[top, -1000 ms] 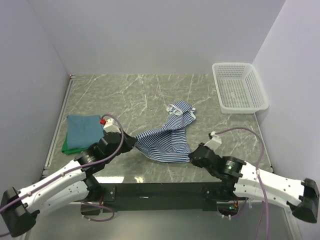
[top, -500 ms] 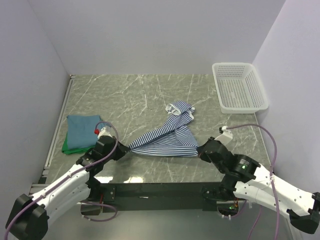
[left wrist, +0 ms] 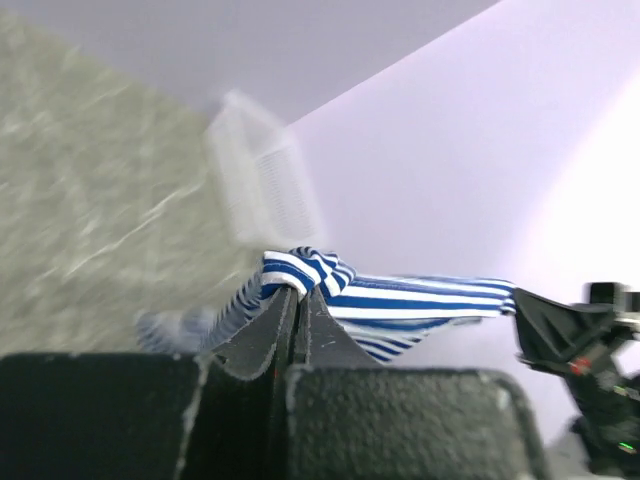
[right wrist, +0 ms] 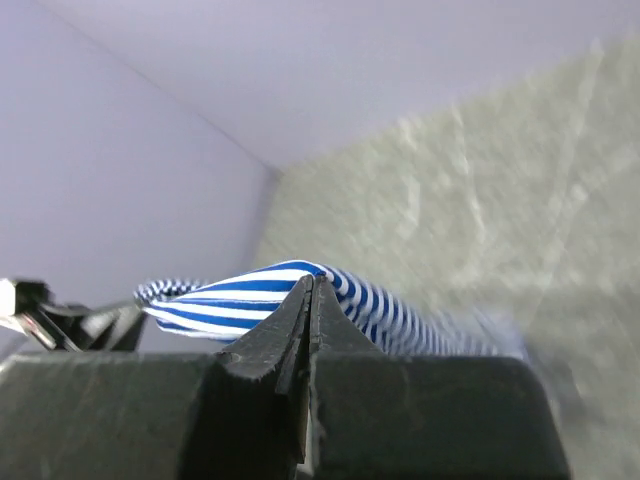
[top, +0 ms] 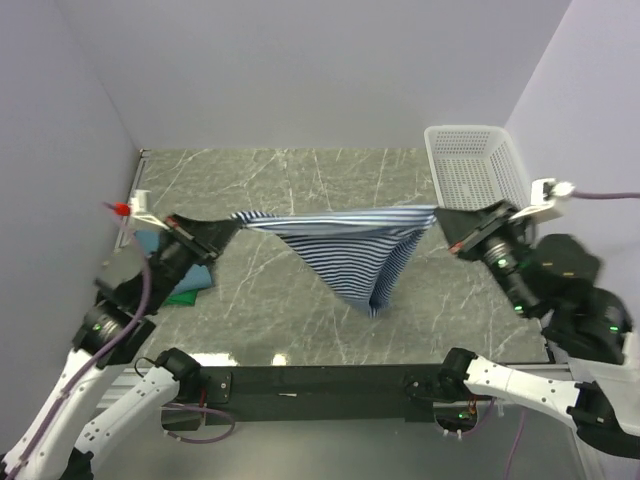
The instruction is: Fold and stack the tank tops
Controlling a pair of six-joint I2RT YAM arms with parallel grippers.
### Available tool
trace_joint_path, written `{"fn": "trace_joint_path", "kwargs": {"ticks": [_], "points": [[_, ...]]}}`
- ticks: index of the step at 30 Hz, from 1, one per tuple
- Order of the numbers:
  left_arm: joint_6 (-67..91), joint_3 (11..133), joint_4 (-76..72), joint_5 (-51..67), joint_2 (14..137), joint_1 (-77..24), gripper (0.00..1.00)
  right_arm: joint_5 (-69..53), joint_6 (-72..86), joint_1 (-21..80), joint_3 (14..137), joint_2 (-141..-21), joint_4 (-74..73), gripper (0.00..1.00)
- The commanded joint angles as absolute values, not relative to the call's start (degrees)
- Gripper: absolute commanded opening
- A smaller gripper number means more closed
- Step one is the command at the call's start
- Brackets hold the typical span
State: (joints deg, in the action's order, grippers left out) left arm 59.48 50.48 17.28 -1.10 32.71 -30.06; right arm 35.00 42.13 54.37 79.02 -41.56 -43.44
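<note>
The navy-and-white striped tank top (top: pixel 345 245) hangs stretched in the air between both grippers, sagging to a point over the table's middle. My left gripper (top: pixel 232 221) is shut on its left end; in the left wrist view the cloth (left wrist: pixel 390 305) bunches at the closed tips (left wrist: pixel 297 293). My right gripper (top: pixel 440 215) is shut on its right end, and the stripes (right wrist: pixel 240 295) wrap over the closed tips (right wrist: pixel 310 283). Under the left arm lie a folded teal-blue top (top: pixel 198 275) and a green top (top: pixel 183 295), mostly hidden.
A white mesh basket (top: pixel 470 175) stands at the back right against the wall, just behind the right gripper. Walls close in the marble table (top: pixel 300 180) on three sides. The left arm's cable runs beside the folded tops.
Both arms have risen and pulled apart, lifting the striped top off the table and stretching it taut in the air. The left arm now covers most of the folded tops.
</note>
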Motion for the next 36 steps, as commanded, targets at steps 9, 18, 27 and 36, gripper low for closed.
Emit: {"fn": "trace_joint_path", "kwargs": {"ticks": [9, 18, 27, 36], "points": [[68.7, 62.5, 9.4, -4.7, 33.7, -29.8, 0.01, 36.4, 29.4, 54.0, 103.3, -52.3, -41.7, 0.0], [65.5, 63.8, -3.7, -6.4, 48.1, -27.8, 0.01, 18.4, 25.7, 38.9, 102.6, -63.3, -32.1, 0.0], [71.6, 85.3, -22.8, 20.5, 78.1, -10.9, 0.01, -3.8, 28.3, 20.1, 124.7, -84.4, -27.0, 0.0], [69.4, 75.1, -17.1, 24.0, 67.3, -5.6, 0.01, -4.0, 28.6, 18.0, 100.0, -72.5, -21.2, 0.0]]}}
